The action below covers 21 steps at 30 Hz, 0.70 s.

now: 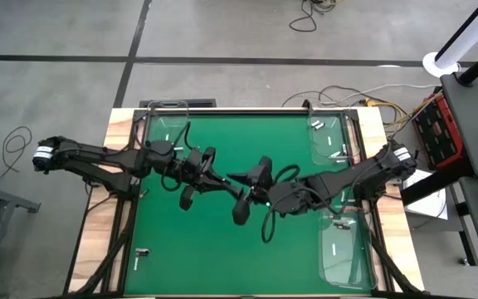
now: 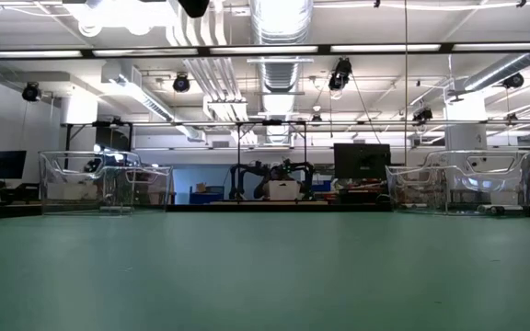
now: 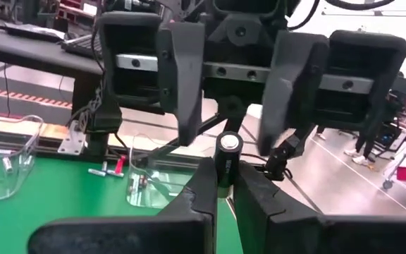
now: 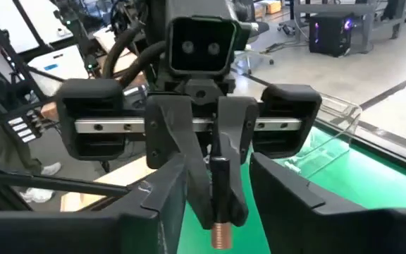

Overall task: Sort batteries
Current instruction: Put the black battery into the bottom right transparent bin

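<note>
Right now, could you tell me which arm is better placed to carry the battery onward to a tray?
Right, probably: its open end effector faces the battery the left end effector grips, and two trays lie on its side.

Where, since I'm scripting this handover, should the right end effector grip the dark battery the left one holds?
Take the dark battery by its bare end, which sticks out past the left end effector's shut fingers, coming head-on from opposite. The rest is covered. The open right end effector straddles that end.
</note>
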{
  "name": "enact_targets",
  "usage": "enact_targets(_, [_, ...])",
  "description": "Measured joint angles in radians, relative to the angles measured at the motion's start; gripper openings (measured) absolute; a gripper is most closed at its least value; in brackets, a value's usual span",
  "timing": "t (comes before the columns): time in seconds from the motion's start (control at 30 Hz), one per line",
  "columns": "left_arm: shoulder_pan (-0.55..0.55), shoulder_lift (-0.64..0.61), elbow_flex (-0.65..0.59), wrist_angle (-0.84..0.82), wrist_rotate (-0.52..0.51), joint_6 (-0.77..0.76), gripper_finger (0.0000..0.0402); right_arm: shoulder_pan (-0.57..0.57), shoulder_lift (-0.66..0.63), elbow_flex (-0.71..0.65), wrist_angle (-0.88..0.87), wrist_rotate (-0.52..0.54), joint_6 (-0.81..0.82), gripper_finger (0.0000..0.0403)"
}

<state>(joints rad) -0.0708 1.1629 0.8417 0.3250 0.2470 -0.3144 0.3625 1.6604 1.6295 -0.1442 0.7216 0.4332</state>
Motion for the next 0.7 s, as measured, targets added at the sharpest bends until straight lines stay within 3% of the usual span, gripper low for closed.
enact_targets(0.4, [0.000,0.000,0.000,0.038,-0.006,0.006,0.0009,-0.012,0.000,0.000,0.002,-0.026,-0.007,0.0058])
enact_targets(0.7, [0.000,0.010,0.000,0.044,-0.034,0.011,0.0009,-0.021,-0.001,0.000,-0.005,-0.043,-0.003,0.0042])
